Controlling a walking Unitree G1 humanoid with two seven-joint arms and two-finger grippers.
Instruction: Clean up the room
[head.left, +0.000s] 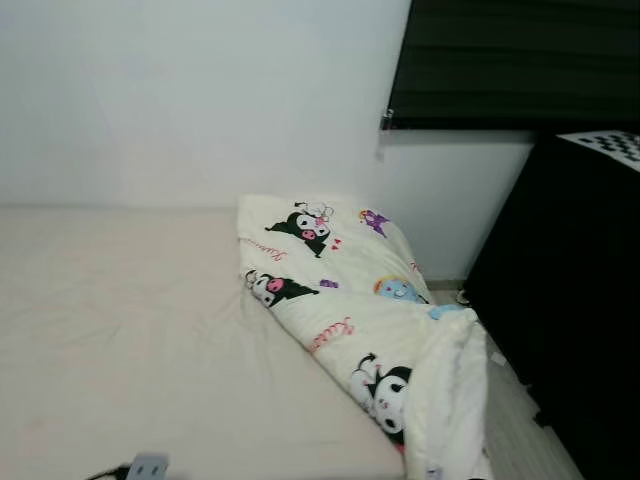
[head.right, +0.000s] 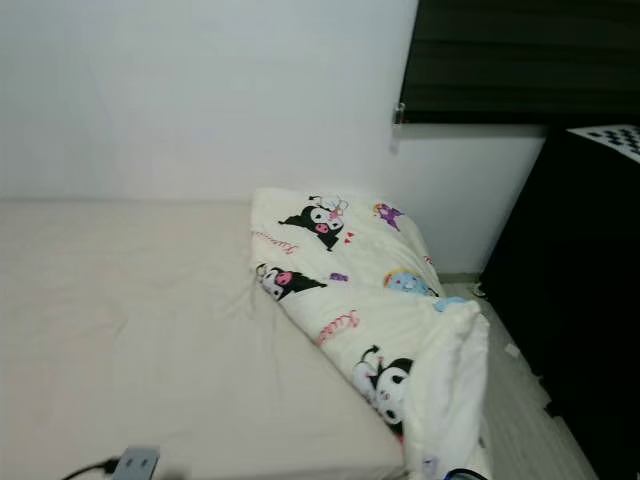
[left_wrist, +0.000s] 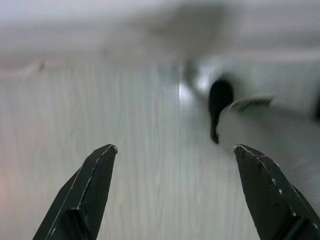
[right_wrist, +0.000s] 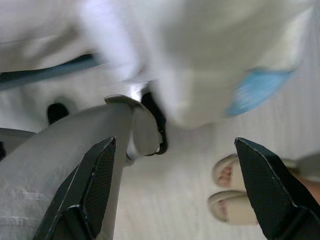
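Nearest me: left gripper (left_wrist: 172, 152) and right gripper (right_wrist: 175, 145), both hanging low over the floor with jaws apart and empty; a person's sandalled foot (right_wrist: 230, 192) beside the right. Ahead, I judge the right arm nearer: the cartoon-print blanket (head.left: 345, 300) bunched along the bed (head.left: 120, 330) edge, long axis running away toward the wall. Beyond: black cabinet (head.left: 570, 300), dark window blind (head.left: 510, 60).

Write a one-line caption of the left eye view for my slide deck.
Folded cream cartoon-print blanket on the right edge of a cream-sheeted bed, white wall behind, black cabinet alongside.
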